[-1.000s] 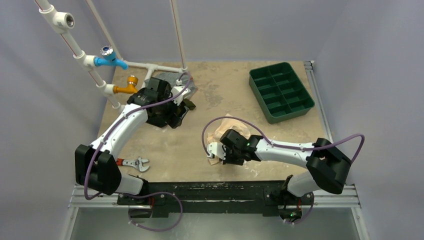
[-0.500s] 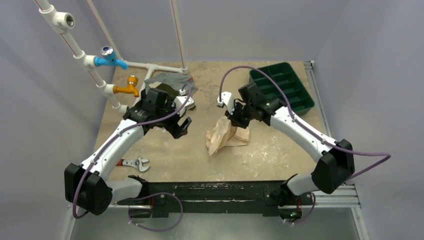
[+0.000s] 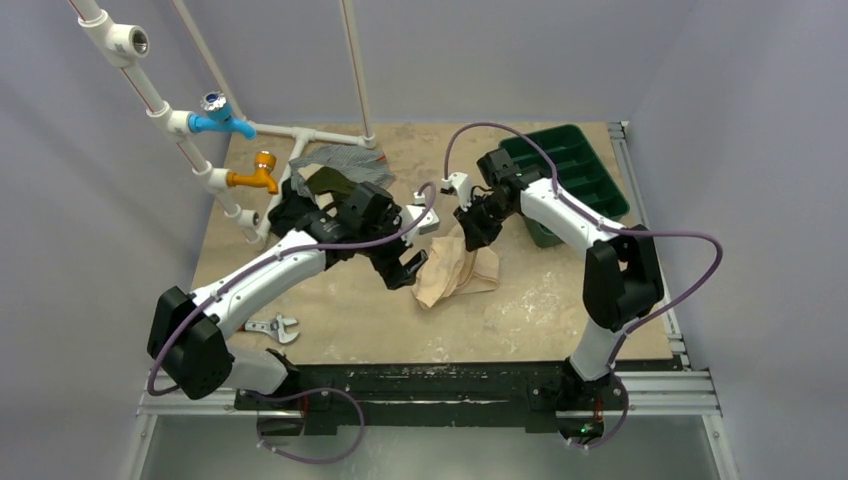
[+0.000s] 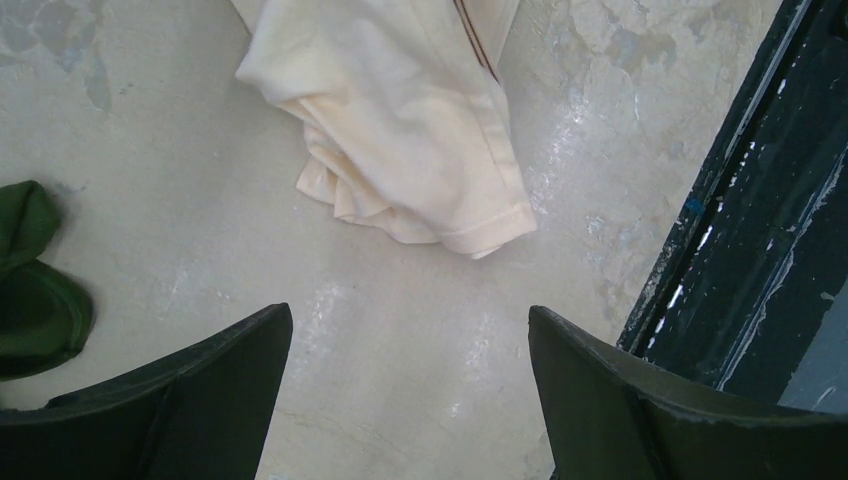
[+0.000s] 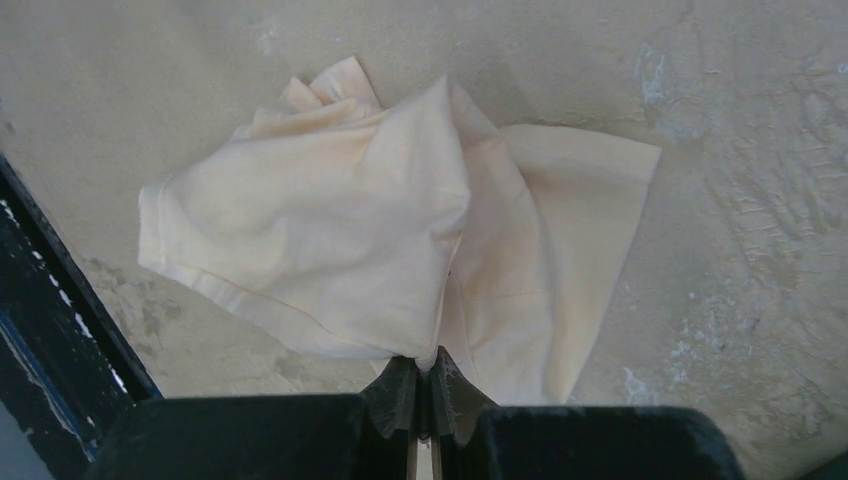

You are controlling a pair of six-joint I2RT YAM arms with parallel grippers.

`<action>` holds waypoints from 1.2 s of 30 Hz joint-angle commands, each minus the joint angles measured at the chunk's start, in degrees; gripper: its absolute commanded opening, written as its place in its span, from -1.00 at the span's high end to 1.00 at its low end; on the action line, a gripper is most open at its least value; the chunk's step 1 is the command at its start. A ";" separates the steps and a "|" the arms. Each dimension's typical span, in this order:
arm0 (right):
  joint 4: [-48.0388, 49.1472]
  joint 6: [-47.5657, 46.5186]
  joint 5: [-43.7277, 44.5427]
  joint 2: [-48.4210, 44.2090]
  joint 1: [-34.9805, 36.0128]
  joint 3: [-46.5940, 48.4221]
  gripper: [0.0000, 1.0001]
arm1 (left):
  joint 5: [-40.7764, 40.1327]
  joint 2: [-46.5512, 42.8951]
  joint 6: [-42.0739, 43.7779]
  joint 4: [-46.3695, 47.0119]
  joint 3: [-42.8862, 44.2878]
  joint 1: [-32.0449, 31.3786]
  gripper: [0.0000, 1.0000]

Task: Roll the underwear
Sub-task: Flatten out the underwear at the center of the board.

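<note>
Tan tabletop [image 3: 350,320]: we see the right gripper [image 3: 476,230] pinched shut on the underwear [image 3: 455,272] at its far edge. Our left gripper [image 3: 408,268] sits just left of the underwear, fingers spread wide.

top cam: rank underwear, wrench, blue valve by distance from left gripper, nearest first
From the left gripper, in the top external view:
1. underwear: just to its right, mid-table, with the far end pinched by the right gripper.
2. wrench: off to the near left, by the table's front edge.
3. blue valve: far left, up on the white pipework.
</note>
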 commanded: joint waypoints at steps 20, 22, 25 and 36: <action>-2.59 8.86 -10.94 11.14 -6.26 13.19 1.00 | -32.48 17.95 -4.66 1.79 10.45 -23.45 -0.49; -2.66 8.82 -11.28 11.24 -6.50 13.22 1.00 | -34.64 19.68 -4.10 1.79 11.03 -24.81 -0.45; -2.59 8.70 -11.70 11.24 -6.92 13.22 1.00 | -38.13 21.78 -3.23 2.03 11.01 -26.43 -0.40; -2.22 8.20 -12.95 10.81 -7.62 11.64 1.00 | -46.75 26.09 -0.73 4.29 11.13 -28.64 -0.03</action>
